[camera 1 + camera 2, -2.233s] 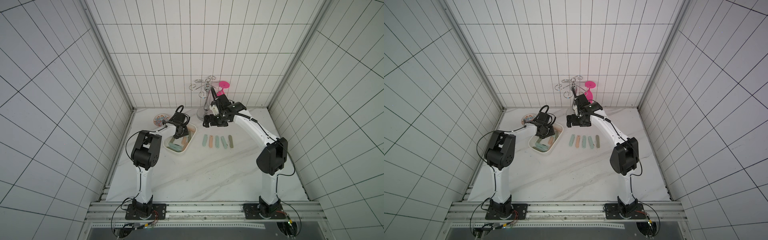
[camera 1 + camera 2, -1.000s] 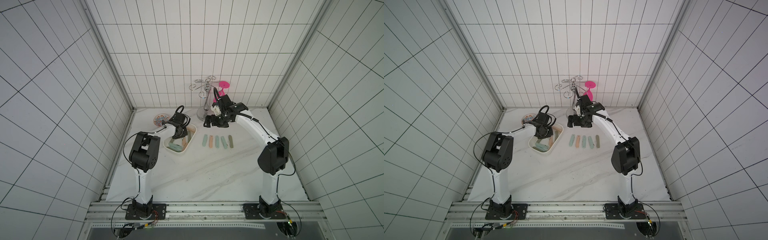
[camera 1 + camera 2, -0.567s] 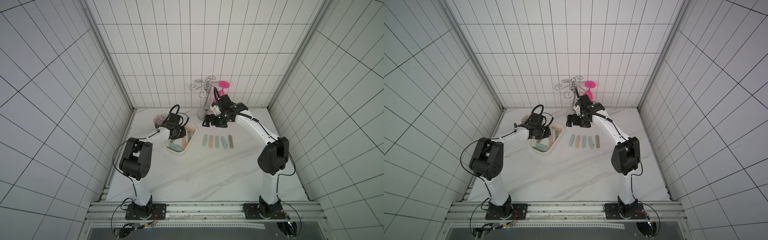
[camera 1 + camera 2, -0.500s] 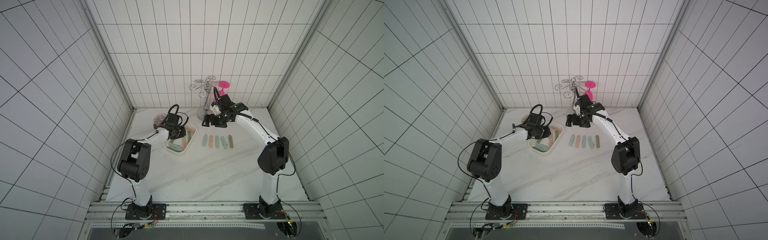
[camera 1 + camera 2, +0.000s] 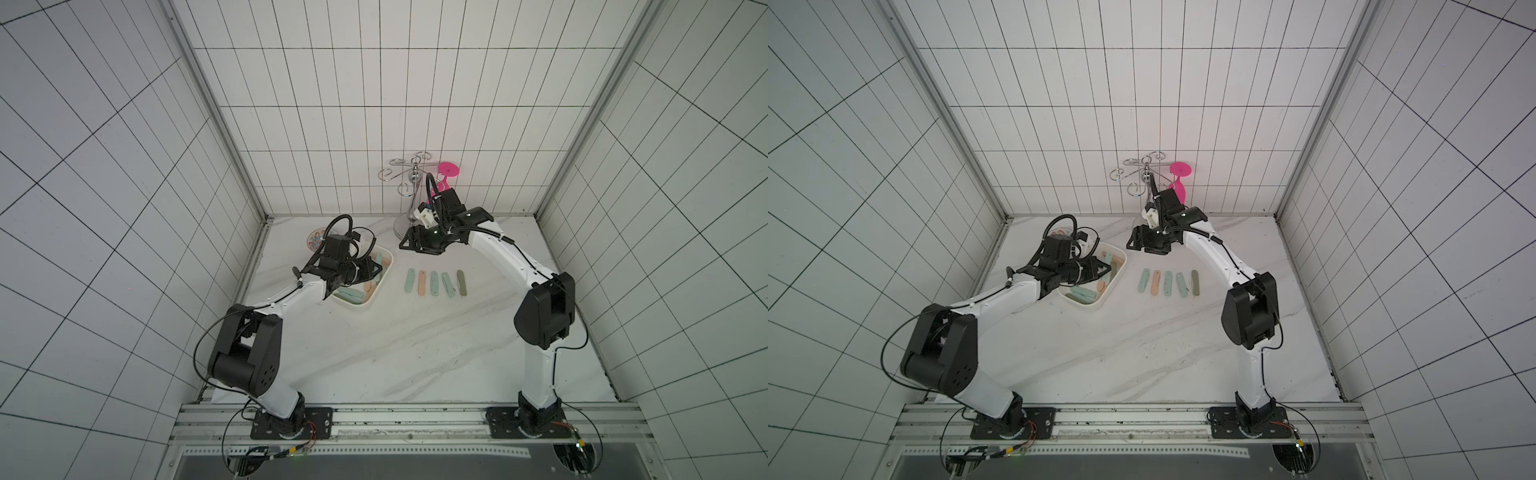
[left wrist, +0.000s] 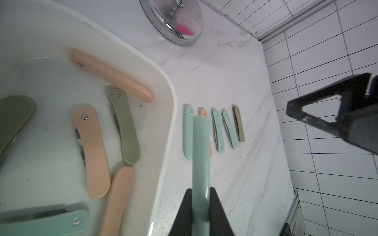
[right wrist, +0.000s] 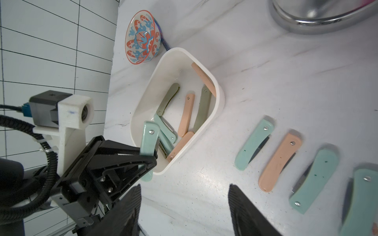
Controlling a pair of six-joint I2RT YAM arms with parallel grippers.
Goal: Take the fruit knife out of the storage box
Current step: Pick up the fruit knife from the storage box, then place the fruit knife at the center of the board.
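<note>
My left gripper [image 6: 201, 192] is shut on a mint-green folded fruit knife [image 6: 201, 153], held in the air over the rim of the white storage box [image 6: 169, 102]. The right wrist view shows the same knife [image 7: 148, 141] sticking out of the left gripper [image 7: 147, 157] above the box's corner [image 7: 221, 98]. Several peach, olive and mint knives [image 6: 92, 151] lie inside the box [image 5: 365, 305]. My right gripper [image 7: 184, 188] is open and empty, hovering over bare table between the box and the stand [image 5: 405, 243].
Several folded knives [image 5: 434, 282] lie in a row on the marble table right of the box. A patterned bowl [image 7: 142, 37] stands behind the box by the left wall. A chrome cup stand [image 5: 411, 178] with a pink goblet [image 5: 448, 169] stands at the back.
My left arm has swung its elbow out to the left and lifted the mint knife up from inside the box. The right arm has stayed almost in place.
</note>
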